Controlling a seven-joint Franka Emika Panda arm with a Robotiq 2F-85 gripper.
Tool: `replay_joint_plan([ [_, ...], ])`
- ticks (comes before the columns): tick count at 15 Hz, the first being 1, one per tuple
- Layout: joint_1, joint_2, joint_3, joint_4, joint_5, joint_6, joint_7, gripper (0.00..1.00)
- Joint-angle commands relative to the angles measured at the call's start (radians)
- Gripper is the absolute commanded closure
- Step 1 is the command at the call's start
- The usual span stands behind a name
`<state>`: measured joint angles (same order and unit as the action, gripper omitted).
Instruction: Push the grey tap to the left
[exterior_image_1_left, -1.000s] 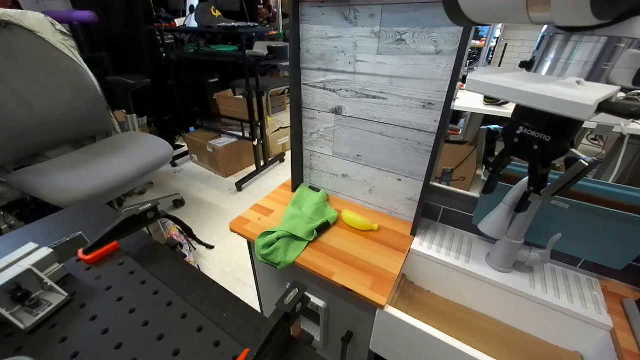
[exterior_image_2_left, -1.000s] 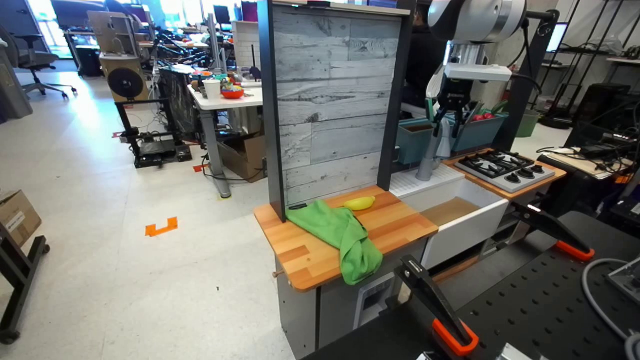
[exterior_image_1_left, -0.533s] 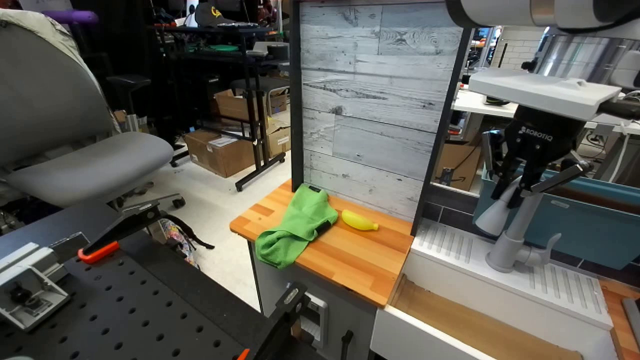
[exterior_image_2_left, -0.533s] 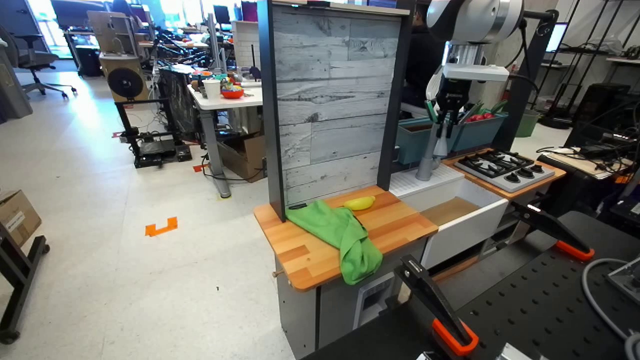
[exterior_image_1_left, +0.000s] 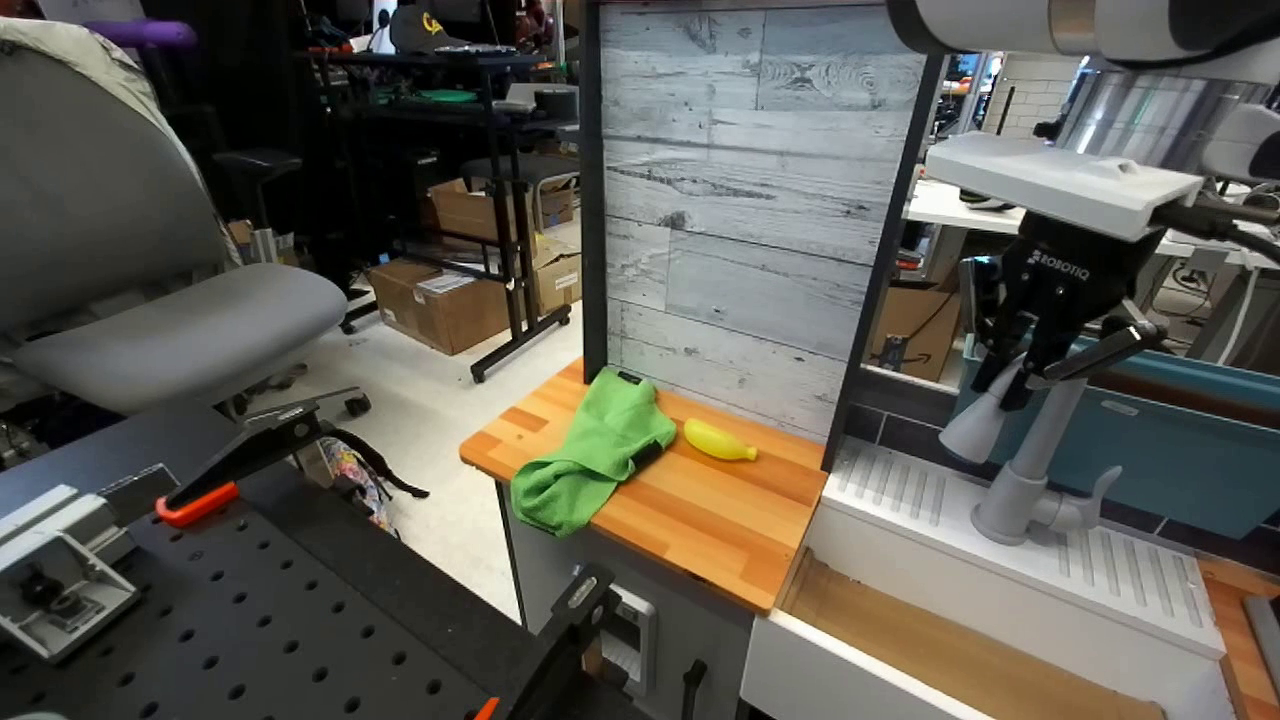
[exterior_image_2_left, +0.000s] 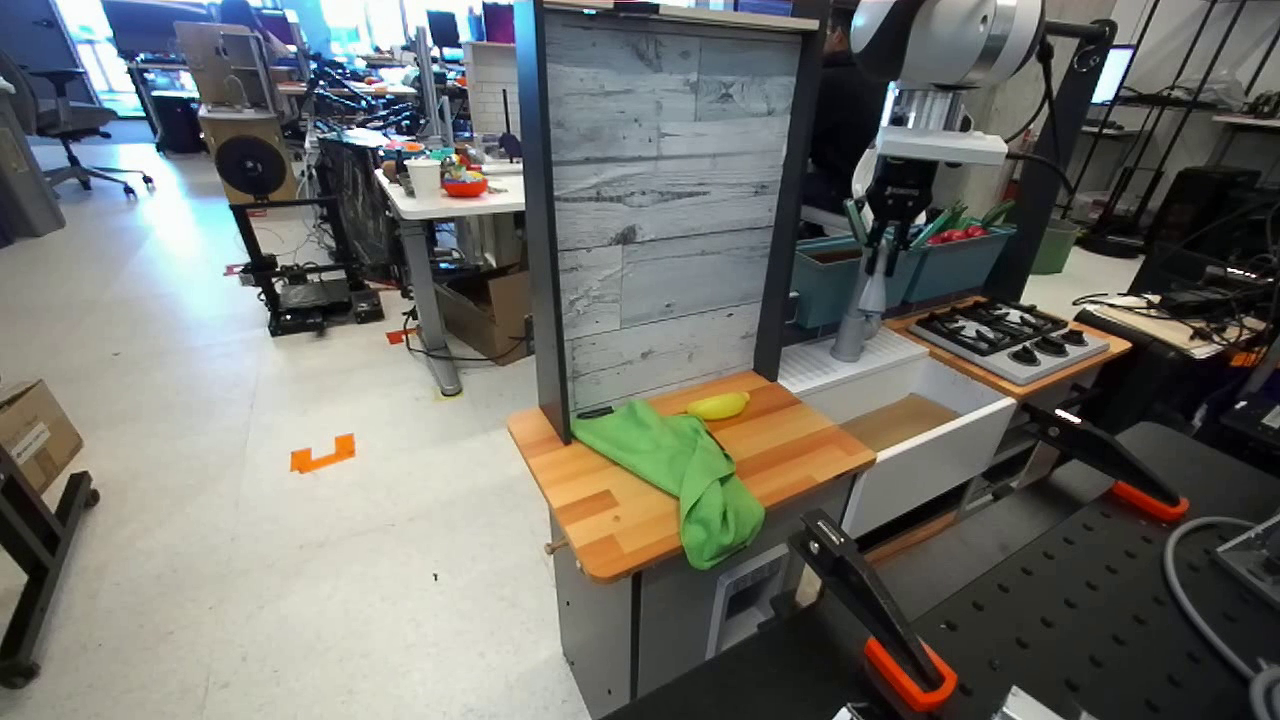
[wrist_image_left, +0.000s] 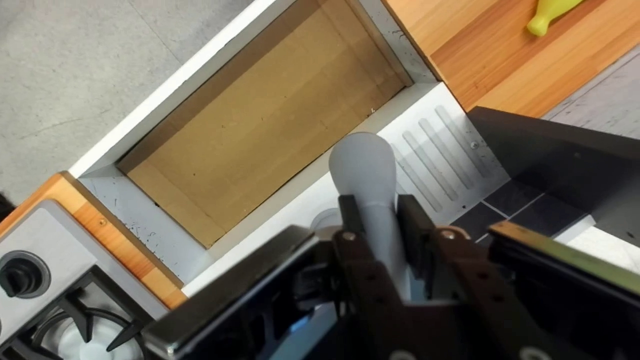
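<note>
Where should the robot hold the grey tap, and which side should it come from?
Probably on the spout of the grey tap, just above its flared end. Come from above, with the tool straddling both sides. It's narrow there and slopes down to that wider end, which might stop it slipping out.

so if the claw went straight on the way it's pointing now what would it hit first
The tap, most likely: the claw has it between its fingers. Beyond that, perhaps the white ledge, though depth is unclear.
</note>
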<state>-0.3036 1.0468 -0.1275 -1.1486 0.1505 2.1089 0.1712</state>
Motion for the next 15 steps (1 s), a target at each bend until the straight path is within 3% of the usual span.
replay_joint_plan([
  [1,0.000,0.014,0.043,-0.023,0.063,0.079,0.043,0.94],
  [15,0.022,0.030,0.063,0.038,0.102,0.124,0.245,0.94],
])
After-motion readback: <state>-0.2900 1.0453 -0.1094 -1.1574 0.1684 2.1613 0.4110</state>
